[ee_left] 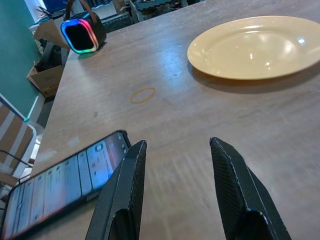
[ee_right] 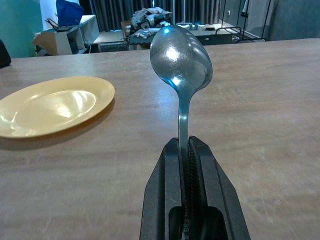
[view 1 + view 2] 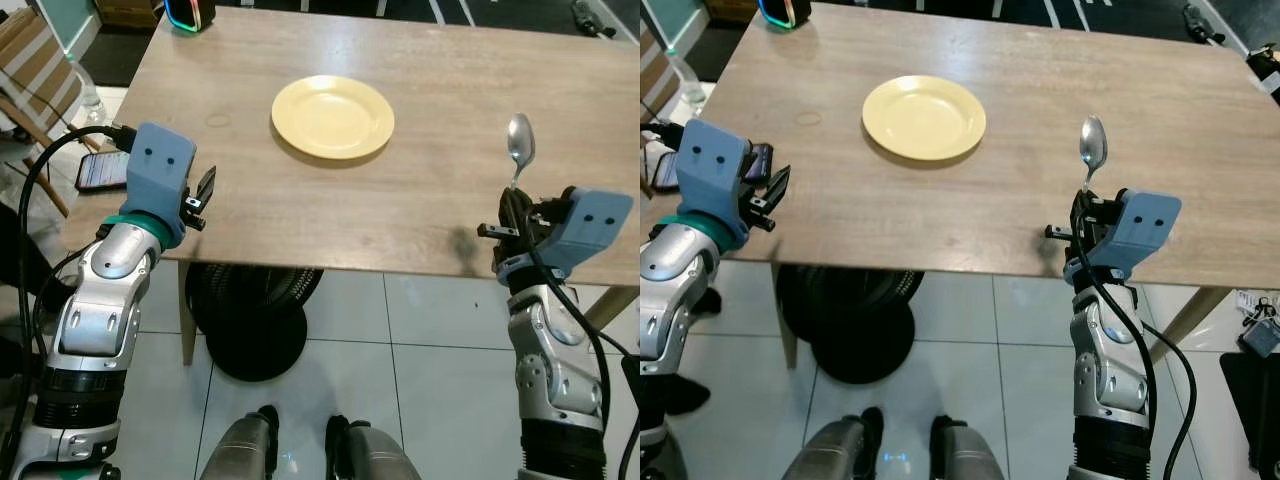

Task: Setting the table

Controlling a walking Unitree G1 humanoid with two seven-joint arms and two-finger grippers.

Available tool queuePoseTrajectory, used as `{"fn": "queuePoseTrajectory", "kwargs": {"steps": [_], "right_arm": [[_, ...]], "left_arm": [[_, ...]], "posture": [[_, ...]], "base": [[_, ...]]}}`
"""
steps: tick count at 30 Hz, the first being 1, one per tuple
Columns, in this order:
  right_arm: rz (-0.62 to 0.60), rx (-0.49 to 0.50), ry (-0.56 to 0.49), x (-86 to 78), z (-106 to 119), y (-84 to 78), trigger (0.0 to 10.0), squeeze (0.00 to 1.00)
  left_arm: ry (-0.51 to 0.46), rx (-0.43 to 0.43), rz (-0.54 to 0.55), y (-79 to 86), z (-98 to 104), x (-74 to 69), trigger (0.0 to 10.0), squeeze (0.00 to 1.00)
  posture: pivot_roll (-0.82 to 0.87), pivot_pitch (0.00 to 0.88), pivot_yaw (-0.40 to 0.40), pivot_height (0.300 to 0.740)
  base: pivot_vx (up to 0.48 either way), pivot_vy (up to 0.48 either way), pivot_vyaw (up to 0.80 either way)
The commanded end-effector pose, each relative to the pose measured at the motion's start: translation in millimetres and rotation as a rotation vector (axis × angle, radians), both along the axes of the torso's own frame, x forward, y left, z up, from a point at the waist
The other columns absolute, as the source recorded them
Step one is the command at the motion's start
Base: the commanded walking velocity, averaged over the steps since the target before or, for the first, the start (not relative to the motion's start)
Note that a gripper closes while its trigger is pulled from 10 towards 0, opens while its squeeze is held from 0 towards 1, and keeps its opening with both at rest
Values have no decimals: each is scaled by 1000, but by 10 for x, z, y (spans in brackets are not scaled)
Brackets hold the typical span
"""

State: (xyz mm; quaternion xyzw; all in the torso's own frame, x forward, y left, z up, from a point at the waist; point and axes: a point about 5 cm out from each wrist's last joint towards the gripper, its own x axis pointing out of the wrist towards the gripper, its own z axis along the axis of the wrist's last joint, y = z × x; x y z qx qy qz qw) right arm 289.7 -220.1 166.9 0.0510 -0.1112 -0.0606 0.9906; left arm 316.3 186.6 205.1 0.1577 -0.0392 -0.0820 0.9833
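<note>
The right end effector [image 3: 512, 215] sits at the near edge of the wooden worktop [image 3: 440, 120], its two black fingers [image 2: 165, 200] clamped on the handle of a metal spoon [image 3: 519, 145]. The spoon points away from the robot, bowl outermost, above the wood; the right wrist view shows the handle running down between the fingers, where its lower end is hidden. The silver right forearm rises from below the worktop's edge, a black cable looping beside it.

The left end effector [image 3: 203, 195] hovers at the worktop's near left edge with its fingers [image 1: 122, 195] spread and nothing between them. Just beside it lies a phone [image 1: 60, 185] with a lit screen, partly cut off in the left wrist view.

Farther in, between the two arms, a yellow plate [image 3: 333, 116] rests bare on the wood — well apart from the spoon. A small rubber band [image 1: 143, 95] lies between phone and plate, and a speaker [image 1: 82, 34] ringed with coloured light stands at the far left corner. Under the worktop a dark round object — hard to make out — rests on the tiled floor [image 3: 430, 400].
</note>
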Motion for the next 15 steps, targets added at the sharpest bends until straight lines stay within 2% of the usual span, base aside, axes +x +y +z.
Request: {"fn": "queuePoseTrajectory", "kwargs": {"steps": [1,15], "right_arm": [[-26,-8,1,-8,-14,-58,10000,0],[-30,-24,3,6,-6,-95,10000,0]], "left_arm": [[10,-3,-2,-6,-31,-17,10000,0],[10,-5,-5,-19,-36,-11,10000,0]], "posture": [[78,51,16,740],[70,51,13,740]], "base": [[-337,0,0],[-337,0,0]]}}
